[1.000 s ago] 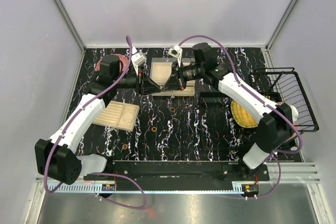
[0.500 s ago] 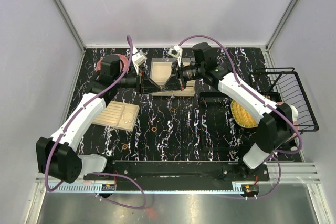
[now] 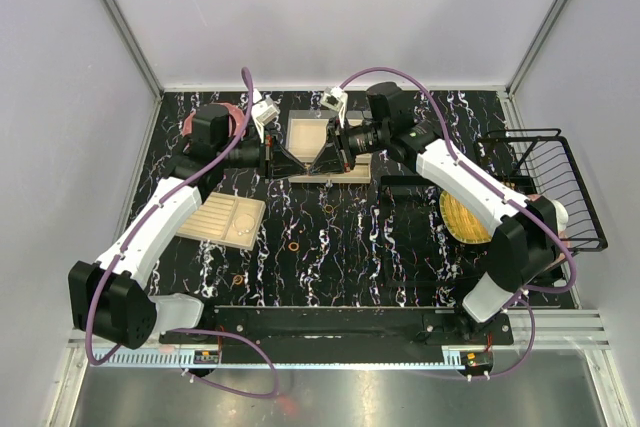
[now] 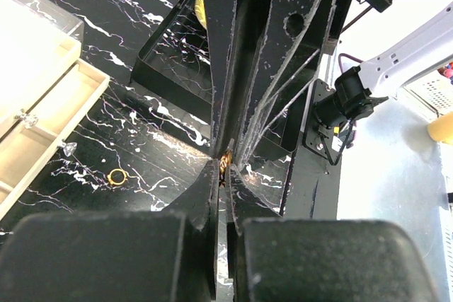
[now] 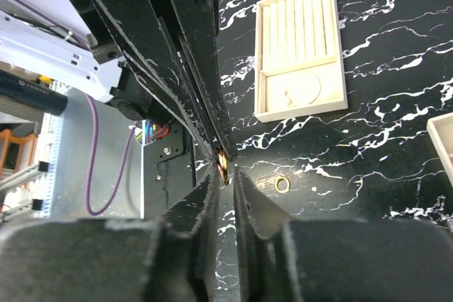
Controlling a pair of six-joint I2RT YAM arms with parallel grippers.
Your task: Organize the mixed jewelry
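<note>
Right at the meeting point, the left gripper [image 4: 221, 177] is clenching hard on a small gold ring [image 4: 225, 165], which is sitting edge-on between its fingertips. The right gripper [image 5: 224, 177] is pointing straight at it, tip to tip. Its fingers are standing a slit apart on either side of the same ring, and whether they are pressing on it I cannot tell. Both grippers are hanging above the black marbled tabletop [image 3: 400, 247], by the near edge of a beige drawer box [image 3: 325, 137] at the back centre.

Nearer the arm bases, a loose orange ring [image 3: 329, 209] is lying flat on the tabletop just in front of the box. A second ring [image 3: 295, 245] is lying a little closer in, and a third ring [image 3: 238, 279] is lying further left.

Beside the left arm, a beige grooved tray [image 3: 222, 219] is resting flat, well apart from the held ring. At the right edge, a black wire basket [image 3: 560, 147] is standing beyond the right arm.
</note>
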